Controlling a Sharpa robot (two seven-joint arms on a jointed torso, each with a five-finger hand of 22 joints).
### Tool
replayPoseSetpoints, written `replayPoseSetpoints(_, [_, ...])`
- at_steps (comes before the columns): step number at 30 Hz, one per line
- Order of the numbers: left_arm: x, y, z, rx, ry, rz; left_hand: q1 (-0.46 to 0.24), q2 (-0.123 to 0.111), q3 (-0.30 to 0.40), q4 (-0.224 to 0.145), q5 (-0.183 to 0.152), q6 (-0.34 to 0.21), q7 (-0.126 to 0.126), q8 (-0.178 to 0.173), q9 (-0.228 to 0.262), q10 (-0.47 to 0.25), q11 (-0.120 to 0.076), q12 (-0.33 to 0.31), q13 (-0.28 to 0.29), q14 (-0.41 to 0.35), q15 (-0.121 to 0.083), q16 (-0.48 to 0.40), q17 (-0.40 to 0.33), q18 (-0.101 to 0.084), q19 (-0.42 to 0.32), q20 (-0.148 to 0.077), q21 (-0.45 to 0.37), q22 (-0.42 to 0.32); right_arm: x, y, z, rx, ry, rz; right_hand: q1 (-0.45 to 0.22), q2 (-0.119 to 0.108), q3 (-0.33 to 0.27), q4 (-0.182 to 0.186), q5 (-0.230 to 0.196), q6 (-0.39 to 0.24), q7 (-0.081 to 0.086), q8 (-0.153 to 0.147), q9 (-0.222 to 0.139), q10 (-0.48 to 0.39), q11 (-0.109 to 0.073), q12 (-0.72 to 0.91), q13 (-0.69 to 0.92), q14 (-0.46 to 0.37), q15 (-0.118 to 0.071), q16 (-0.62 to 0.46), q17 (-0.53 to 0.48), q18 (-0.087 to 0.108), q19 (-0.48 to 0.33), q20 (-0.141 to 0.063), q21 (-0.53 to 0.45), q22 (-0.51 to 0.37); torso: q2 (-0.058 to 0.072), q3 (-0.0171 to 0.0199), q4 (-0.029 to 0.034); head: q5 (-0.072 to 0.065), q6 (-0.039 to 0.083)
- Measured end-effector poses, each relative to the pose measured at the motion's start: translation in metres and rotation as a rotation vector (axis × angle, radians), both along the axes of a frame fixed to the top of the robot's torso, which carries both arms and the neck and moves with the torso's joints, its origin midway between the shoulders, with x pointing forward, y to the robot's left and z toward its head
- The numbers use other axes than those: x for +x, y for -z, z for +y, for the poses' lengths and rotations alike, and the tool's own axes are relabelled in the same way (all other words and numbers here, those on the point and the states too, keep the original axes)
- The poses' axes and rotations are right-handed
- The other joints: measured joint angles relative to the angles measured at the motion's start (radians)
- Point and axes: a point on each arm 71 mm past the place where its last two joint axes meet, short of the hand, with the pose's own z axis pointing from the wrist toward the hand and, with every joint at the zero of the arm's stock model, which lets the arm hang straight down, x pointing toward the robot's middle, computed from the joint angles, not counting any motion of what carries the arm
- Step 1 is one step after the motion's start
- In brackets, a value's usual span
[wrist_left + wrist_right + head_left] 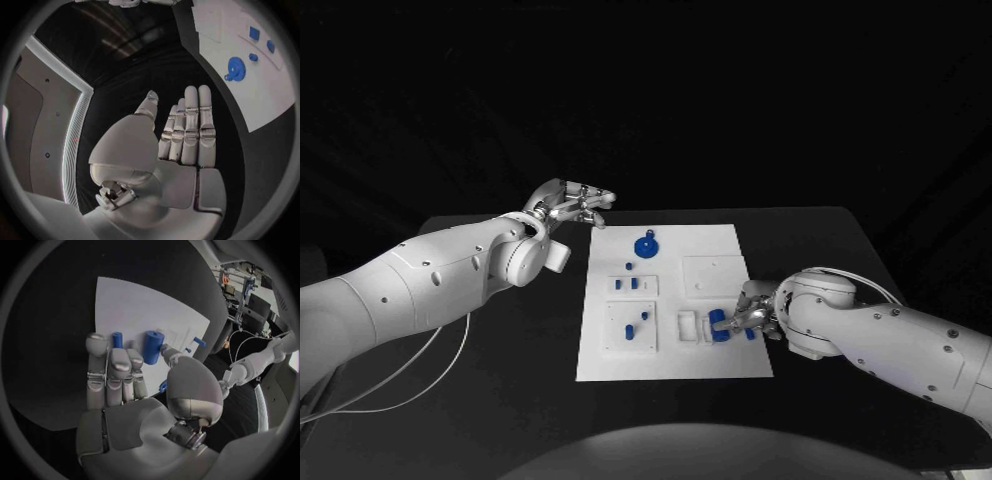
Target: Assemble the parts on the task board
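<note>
Right hand (756, 318): fingers pinching blue cylindrical peg (151, 346), axis flat, near-right of white task board (718, 362). Left hand (574, 205): fingers apart, empty, off board's far-left corner.

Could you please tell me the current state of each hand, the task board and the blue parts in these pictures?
left hand: open, fingers straight, holding nothing, off the board's far left corner.
right hand: fingers around a blue cylinder at the board's near right area.
task board: flat on the table.
blue gear: lying on the board's far part, untouched.
small blue pegs: lying on the board's left side, untouched.
</note>
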Motion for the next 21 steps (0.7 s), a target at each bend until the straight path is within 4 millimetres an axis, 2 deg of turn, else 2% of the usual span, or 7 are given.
replayPoseSetpoints(17, [-0.001, 0.000, -0.001, -0.011, 0.015, 0.007, -0.004, -0.004, 0.003, 0.003, 0.000, 0.000, 0.000, 0.000, 0.000, -0.004, 0.004, 0.000, 0.000, -0.003, 0.003, 0.000, 0.000, 0.000, 0.000, 0.000, 0.000, -0.009, 0.004, 0.005, 0.017, -0.019, -0.025, -0.025, 0.001, 0.001, 0.000, -0.007, 0.000, 0.009, -0.002, 0.005, 0.001, 0.002, 0.002, 0.000, 0.004, 0.000, 0.000, 0.001, 0.008, 0.000, 0.000, 0.000, 0.000, 0.000, 0.002, 0.0007, 0.0010, -0.008, -0.005])
replayPoseSetpoints(19, [-0.001, 0.000, -0.001, -0.012, 0.017, 0.007, -0.004, -0.004, 0.003, 0.003, 0.000, -0.002, 0.003, 0.000, 0.000, -0.004, 0.004, 0.000, 0.000, -0.003, 0.003, 0.000, 0.000, 0.000, 0.000, 0.000, 0.000, -0.011, 0.004, 0.007, 0.018, -0.021, -0.025, -0.027, 0.009, 0.009, 0.004, -0.021, 0.000, 0.009, -0.002, 0.005, 0.053, 0.002, 0.002, 0.000, 0.005, 0.000, 0.000, 0.001, 0.009, 0.000, 0.000, 0.000, 0.000, 0.000, 0.002, 0.0007, 0.0013, -0.007, -0.005])
replayPoseSetpoints(20, [-0.001, 0.000, -0.001, -0.013, 0.018, 0.008, -0.004, -0.004, 0.003, 0.003, 0.000, -0.004, 0.004, 0.000, 0.000, -0.003, 0.004, 0.000, 0.000, -0.003, 0.003, 0.000, 0.000, 0.000, 0.000, 0.000, 0.000, -0.011, 0.004, 0.007, 0.018, -0.022, -0.025, -0.027, 0.016, 0.016, 0.011, -0.028, 0.000, 0.010, -0.001, 0.005, 0.055, 0.002, 0.002, 0.000, 0.005, 0.000, 0.000, 0.001, 0.009, 0.000, 0.000, 0.000, 0.000, 0.000, 0.002, 0.0007, 0.0014, -0.007, -0.005])
replayPoseSetpoints(21, [-0.001, 0.000, -0.001, -0.013, 0.019, 0.008, -0.004, -0.004, 0.003, 0.003, 0.000, -0.004, 0.004, 0.000, 0.000, -0.004, 0.004, 0.000, 0.000, -0.003, 0.003, 0.000, 0.000, 0.000, 0.000, 0.000, 0.000, -0.011, 0.004, 0.007, 0.019, -0.022, -0.025, -0.028, 0.020, 0.020, 0.016, -0.035, 0.000, 0.010, -0.001, 0.005, 0.100, 0.002, 0.002, 0.000, 0.005, 0.000, 0.000, 0.001, 0.009, 0.000, 0.000, 0.000, 0.000, 0.000, 0.002, 0.0007, 0.0014, -0.007, -0.005])
